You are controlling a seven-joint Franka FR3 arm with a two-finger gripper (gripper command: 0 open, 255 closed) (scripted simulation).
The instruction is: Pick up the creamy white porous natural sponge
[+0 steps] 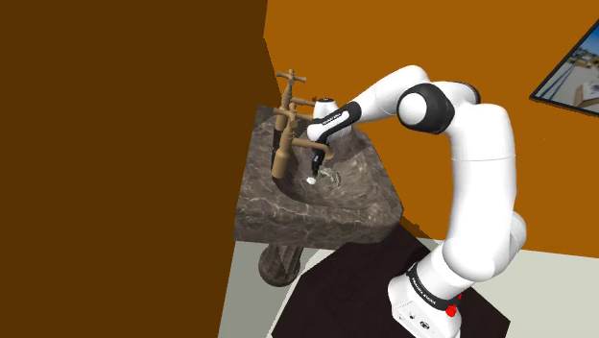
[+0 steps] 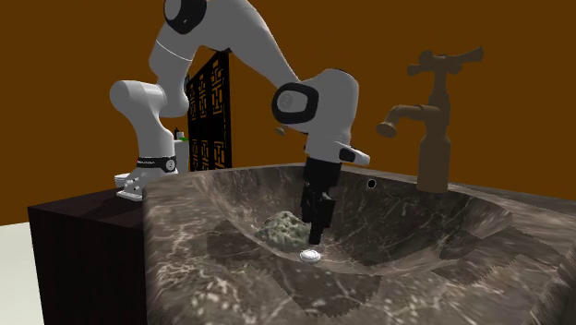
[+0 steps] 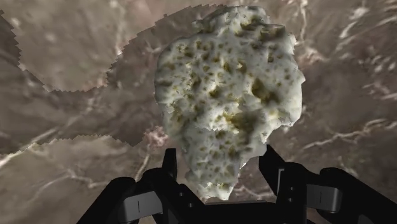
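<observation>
The sponge (image 3: 229, 95) is a pale, pitted, lumpy piece lying on the dark marbled basin of the sink (image 2: 185, 268). In the second exterior view the sponge (image 2: 284, 229) rests low in the bowl, just beside the white drain (image 2: 312, 256). My black gripper (image 2: 318, 226) points down into the bowl, right against the sponge. In the wrist view my gripper (image 3: 219, 178) is open, its fingers (image 3: 170, 167) standing apart on either side of the sponge's narrow end without clasping it. From the shoulder view the gripper (image 1: 315, 173) hangs under the tap.
A brown cross-handled tap (image 2: 434, 120) rises at the sink's back rim, its spout (image 1: 322, 146) close above my hand. The sink (image 1: 317, 216) stands on a pedestal against a brown wall (image 1: 115, 144). A dark carved screen (image 2: 210, 111) stands behind the arm.
</observation>
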